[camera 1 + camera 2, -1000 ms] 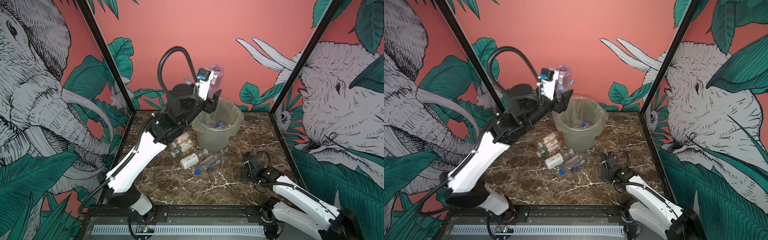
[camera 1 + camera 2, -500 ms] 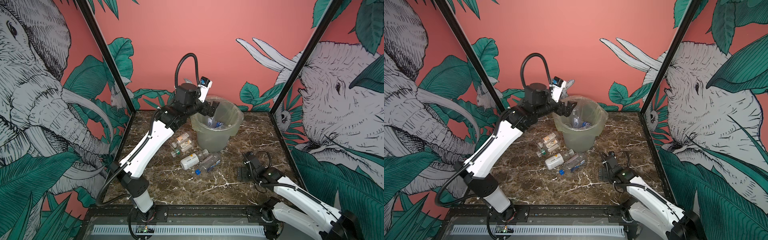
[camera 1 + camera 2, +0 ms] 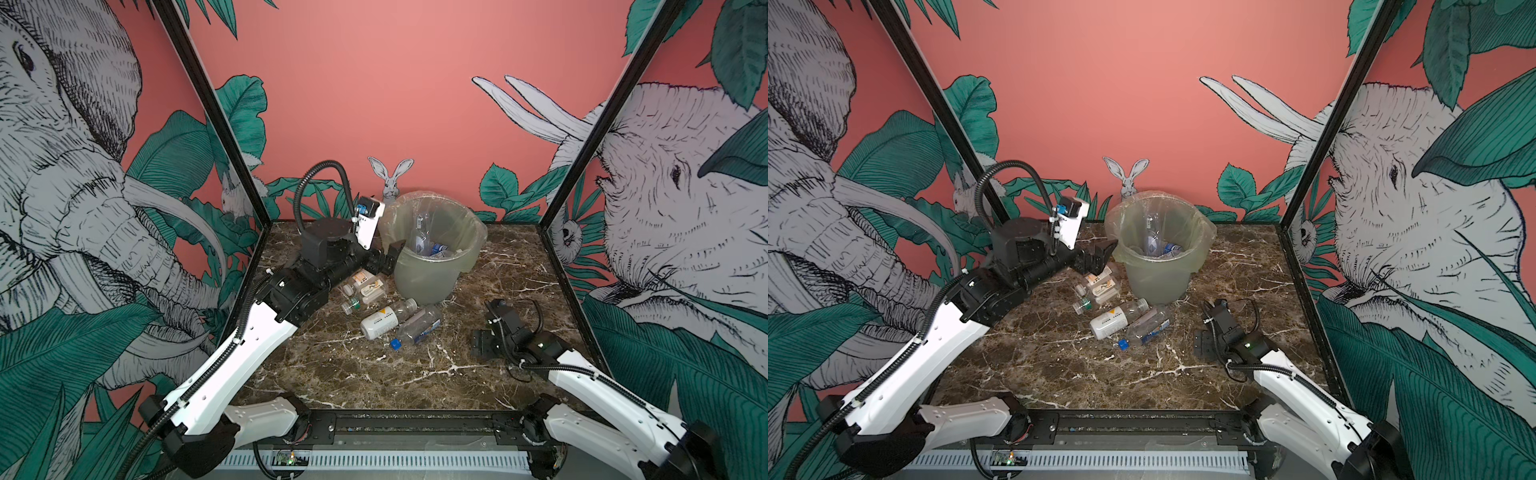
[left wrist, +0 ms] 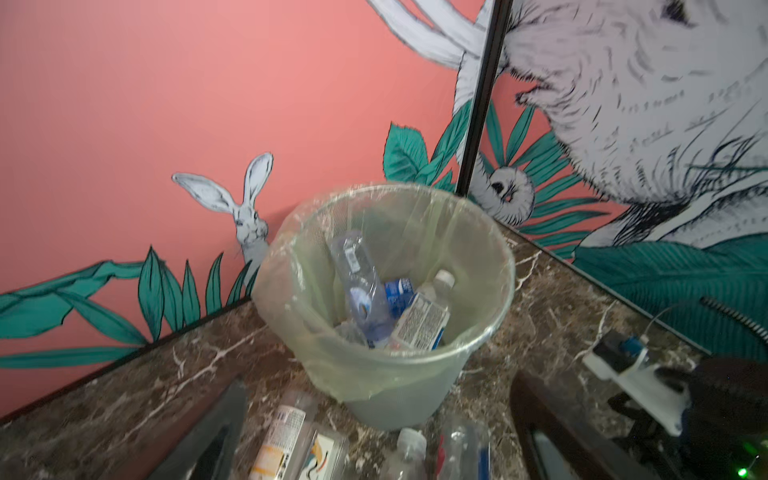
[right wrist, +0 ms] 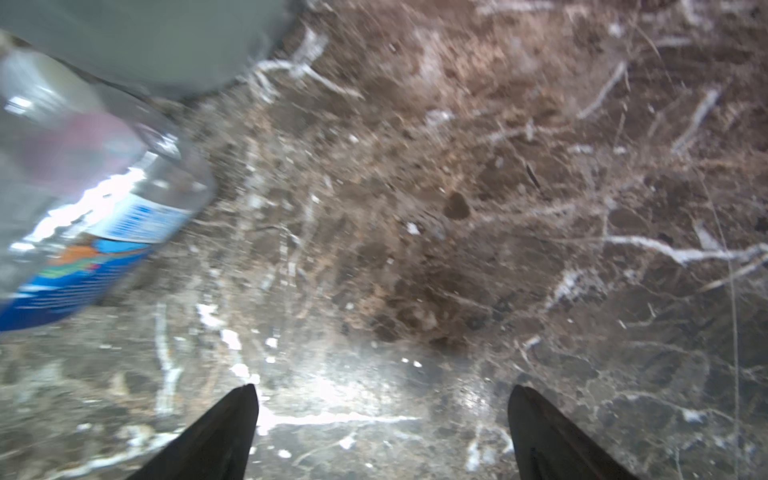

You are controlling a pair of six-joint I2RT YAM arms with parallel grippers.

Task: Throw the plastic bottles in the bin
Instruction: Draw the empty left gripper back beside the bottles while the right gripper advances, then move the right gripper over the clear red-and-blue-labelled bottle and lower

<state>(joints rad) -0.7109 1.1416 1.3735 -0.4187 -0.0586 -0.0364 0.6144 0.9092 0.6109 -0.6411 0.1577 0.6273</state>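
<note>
Though several plastic bottles (image 3: 430, 249) already lie in the bin (image 3: 419, 286), both top views show about five more on the table (image 3: 353, 374), clustered just beside the bin's near wall; task judged partly done. Also there: left gripper (image 3: 1098, 257), beside the bin's wall, jaws wide, empty.

Left wrist view: bin lined with a clear bag (image 4: 286, 307); at least three bottles inside, one leaning upright. Pink walls (image 4: 166, 104) with rabbit, elephant and leaf murals.

Right wrist view: right gripper (image 5: 382, 390) low over bare brown marble-pattern surface, fingers spread wide, nothing between. A blue-labelled bottle (image 5: 83, 232) lies by the bin's foot.
</note>
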